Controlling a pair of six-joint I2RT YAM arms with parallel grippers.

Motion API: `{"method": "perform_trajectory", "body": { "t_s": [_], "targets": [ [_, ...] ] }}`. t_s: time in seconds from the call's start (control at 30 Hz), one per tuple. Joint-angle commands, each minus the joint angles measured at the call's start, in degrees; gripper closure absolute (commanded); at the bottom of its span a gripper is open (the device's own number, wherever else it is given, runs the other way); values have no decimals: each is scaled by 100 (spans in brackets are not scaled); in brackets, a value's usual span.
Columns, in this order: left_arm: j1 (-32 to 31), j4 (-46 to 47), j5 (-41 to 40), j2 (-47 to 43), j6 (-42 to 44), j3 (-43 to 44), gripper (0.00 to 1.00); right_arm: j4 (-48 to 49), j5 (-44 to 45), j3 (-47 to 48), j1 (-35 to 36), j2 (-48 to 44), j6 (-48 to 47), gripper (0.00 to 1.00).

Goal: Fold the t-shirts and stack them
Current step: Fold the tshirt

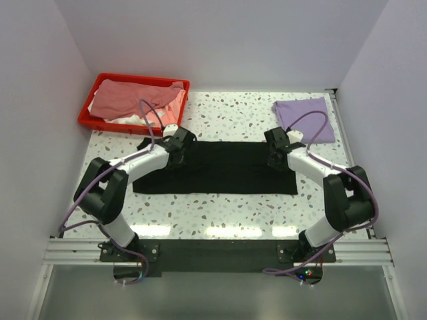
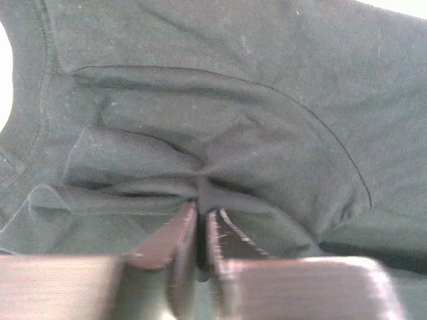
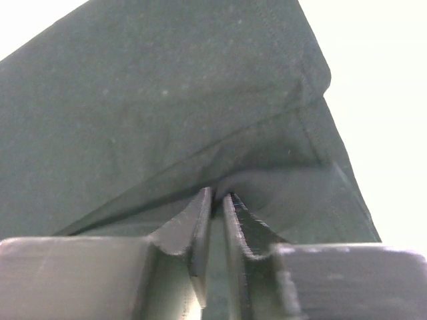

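My left claw [image 2: 201, 223] and right claw [image 3: 217, 203] each pinched thin fold of black t-shirt [image 1: 223, 175], middle of tabletop [image 1: 227, 110]. Cloth soft, limp, light; judged hem and collar edges best holds.

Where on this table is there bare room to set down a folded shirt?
Free: the far strip of table between the red bin and the purple t-shirt, and the near strip between the black t-shirt and the arm bases. Crowded: the middle, where left gripper and right gripper pinch that shirt.

Speckled terrazzo tabletop [image 1: 220, 208], plain white walls [image 1: 220, 40], bright glare patches.
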Motion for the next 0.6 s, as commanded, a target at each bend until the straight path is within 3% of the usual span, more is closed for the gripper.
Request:
{"method": "perform_trajectory", "body": {
  "t_s": [0.0, 0.1, 0.13, 0.17, 0.2, 0.23, 0.27, 0.3, 0.4, 0.57],
  "targets": [
    [165, 266, -93, 43, 135, 285, 71, 179, 340, 315, -120, 149, 87, 78],
    [288, 301, -137, 43, 144, 417, 47, 117, 340, 464, -295, 255, 43, 52],
    [332, 284, -163, 43, 135, 470, 32, 91, 375, 543, -348, 255, 26, 47],
    [358, 284, -207, 0, 144, 522, 24, 73, 367, 587, -444, 238, -9, 35],
    [393, 258, -234, -18, 144, 627, 5, 56, 367, 631, -489, 185, -45, 29],
    [411, 231, -286, -53, 144, 681, 0, 3, 427, 727, -515, 150, -88, 24],
    [411, 231, -322, -141, 135, 699, 0, -75, 506, 771, -542, 97, -80, 18],
    [411, 231, -322, -194, 144, 725, 0, -163, 612, 824, -533, 10, -45, 1],
    [411, 231, -156, -440, 117, 638, 0, -226, 701, 842, -533, -210, -203, 1],
    [411, 415, 354, -1045, 47, 120, 0, 178, 8, 439, -542, -948, -720, 1]
  ]
}}
